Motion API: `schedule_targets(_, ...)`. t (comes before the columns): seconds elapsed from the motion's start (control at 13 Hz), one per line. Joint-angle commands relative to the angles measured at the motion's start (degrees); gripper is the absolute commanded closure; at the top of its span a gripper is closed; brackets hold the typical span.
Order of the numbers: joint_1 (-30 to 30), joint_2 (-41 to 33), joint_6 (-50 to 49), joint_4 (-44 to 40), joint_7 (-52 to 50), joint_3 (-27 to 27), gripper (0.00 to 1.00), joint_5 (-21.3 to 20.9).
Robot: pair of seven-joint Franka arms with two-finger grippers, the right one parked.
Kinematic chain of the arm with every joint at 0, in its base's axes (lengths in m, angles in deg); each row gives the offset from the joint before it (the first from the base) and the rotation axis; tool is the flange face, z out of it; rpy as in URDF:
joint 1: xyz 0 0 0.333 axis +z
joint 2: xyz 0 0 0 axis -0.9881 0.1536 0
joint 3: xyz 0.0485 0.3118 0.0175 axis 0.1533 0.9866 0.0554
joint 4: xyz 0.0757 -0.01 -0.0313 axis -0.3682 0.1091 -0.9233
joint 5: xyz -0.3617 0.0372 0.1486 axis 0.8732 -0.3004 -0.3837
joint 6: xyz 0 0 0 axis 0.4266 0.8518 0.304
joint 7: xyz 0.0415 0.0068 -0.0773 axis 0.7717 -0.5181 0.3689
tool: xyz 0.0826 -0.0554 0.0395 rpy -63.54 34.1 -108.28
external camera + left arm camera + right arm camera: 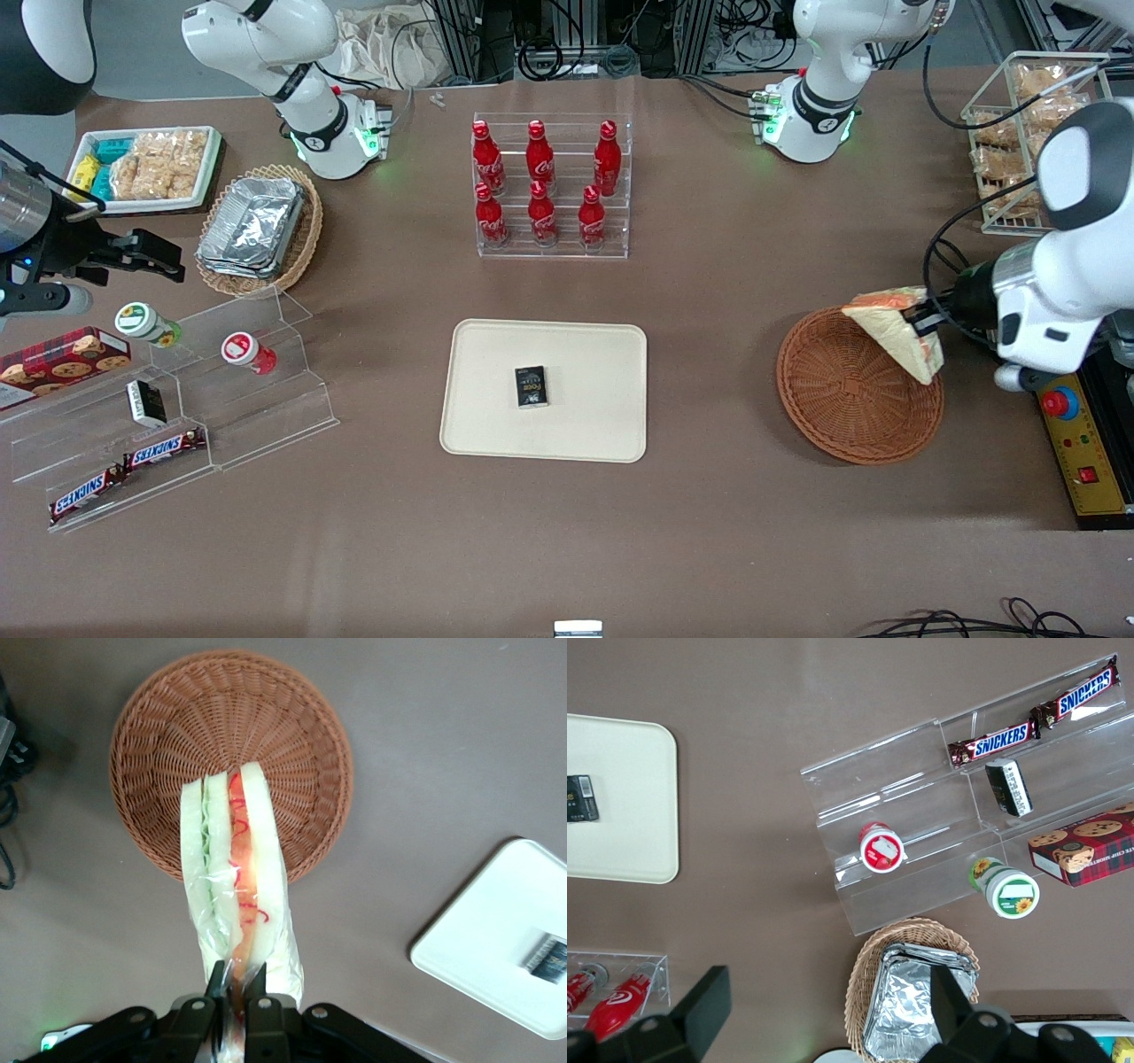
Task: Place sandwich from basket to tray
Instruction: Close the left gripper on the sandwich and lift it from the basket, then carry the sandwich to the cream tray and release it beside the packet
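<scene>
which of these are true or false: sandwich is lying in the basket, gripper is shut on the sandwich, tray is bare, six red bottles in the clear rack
1. The sandwich is lying in the basket. False: it hangs lifted above the basket's rim.
2. The gripper is shut on the sandwich. True: its fingers pinch the wrapped end.
3. The tray is bare. False: a small dark packet lies on it.
4. Six red bottles stand in the clear rack. True.
</scene>
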Motion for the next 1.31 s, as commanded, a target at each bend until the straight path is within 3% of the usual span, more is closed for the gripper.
schedule_targets(0.0,-0.9,0.2,-1.9,-3.1,0.7,-0.1,1.00,0.3)
schedule_targets(0.23,-1.0,0.0,-1.8,-3.2,0.7,-7.7,1.00,-1.8)
schedule_targets(0.46,-1.6,2.8,0.8,-3.3,0.7,-19.5,1.00,-8.3)
schedule_targets(0.62,-3.5,5.2,4.5,-3.2,0.7,-24.2,1.00,-13.8)
schedule_targets(1.23,-13.9,24.3,25.8,-3.3,0.0,-24.9,1.00,-19.6)
